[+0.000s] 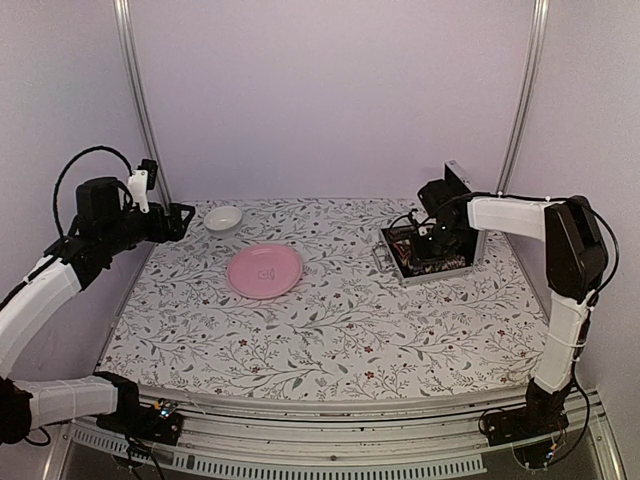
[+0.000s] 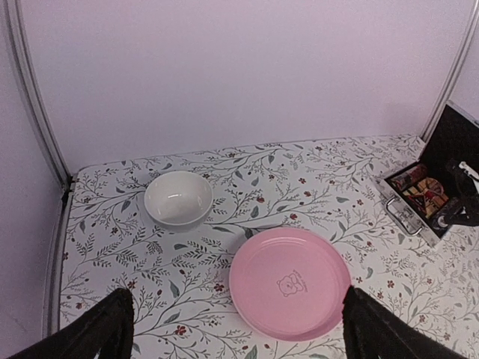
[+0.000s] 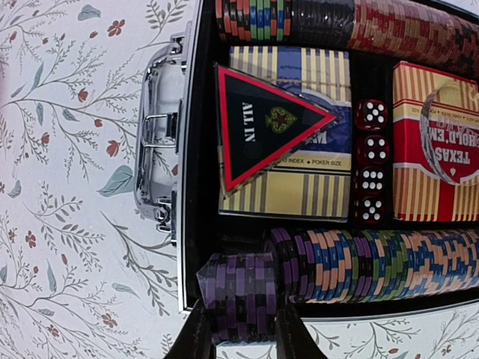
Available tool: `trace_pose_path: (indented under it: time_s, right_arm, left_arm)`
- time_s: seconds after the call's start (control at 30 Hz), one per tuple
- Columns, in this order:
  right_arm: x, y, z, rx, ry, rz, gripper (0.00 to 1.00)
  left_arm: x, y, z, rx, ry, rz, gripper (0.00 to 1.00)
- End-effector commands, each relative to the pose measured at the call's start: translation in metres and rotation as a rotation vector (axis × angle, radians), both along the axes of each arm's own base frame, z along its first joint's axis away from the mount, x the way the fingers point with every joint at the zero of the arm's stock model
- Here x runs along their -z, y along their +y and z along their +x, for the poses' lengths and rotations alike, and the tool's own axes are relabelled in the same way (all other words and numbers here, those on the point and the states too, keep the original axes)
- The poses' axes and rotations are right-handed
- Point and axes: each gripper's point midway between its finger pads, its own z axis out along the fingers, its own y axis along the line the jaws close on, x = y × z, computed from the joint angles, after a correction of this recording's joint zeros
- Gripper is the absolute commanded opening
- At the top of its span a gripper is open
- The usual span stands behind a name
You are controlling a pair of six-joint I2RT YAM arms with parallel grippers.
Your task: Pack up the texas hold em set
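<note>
This is a robot test cell in a lab. Plain pale walls [image 1: 330, 90] and aluminium posts [image 1: 138, 100] enclose a floral-covered table [image 1: 330, 330], with the left arm [image 1: 40, 295] and right arm [image 1: 572, 270] bolted at its edge.

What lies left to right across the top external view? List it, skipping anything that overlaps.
left gripper → white bowl → pink plate → open silver case

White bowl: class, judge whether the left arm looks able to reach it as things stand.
Probably yes. The left gripper hovers open close beside the white bowl, with nothing between them; the pink plate lies nearer the middle, off that path.
</note>
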Motion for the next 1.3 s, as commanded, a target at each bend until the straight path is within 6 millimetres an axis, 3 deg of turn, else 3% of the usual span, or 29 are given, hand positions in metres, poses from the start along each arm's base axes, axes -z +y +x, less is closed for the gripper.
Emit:
trace_pose_path:
  time_s: [0.0, 0.27, 0.6, 0.97, 1.27]
  right_arm:
    - [0.003, 0.003, 0.007, -0.011, -0.005, -0.001, 0.02]
    - [0.008, -0.005, 0.012, 0.026, -0.014, -0.05, 0.04]
    - [0.007, -0.012, 0.014, 0.048, -0.015, -0.08, 0.21]
    - [0.001, -0.01, 0.015, 0.047, -0.025, -0.07, 0.34]
    - [-0.01, -0.008, 0.016, 0.043, -0.045, -0.054, 0.37]
  left_arm:
    - [0.001, 0.002, 0.001, 0.002, -0.001, 0.009, 0.97]
    - [0.003, 0.002, 0.001, 0.002, 0.005, 0.01, 0.97]
    - [0.004, 0.002, 0.002, 0.002, 0.007, 0.01, 0.97]
    - [0.005, 0.001, 0.002, 0.006, 0.011, 0.012, 0.97]
    - [0.005, 0.001, 0.002, 0.006, 0.011, 0.013, 0.97]
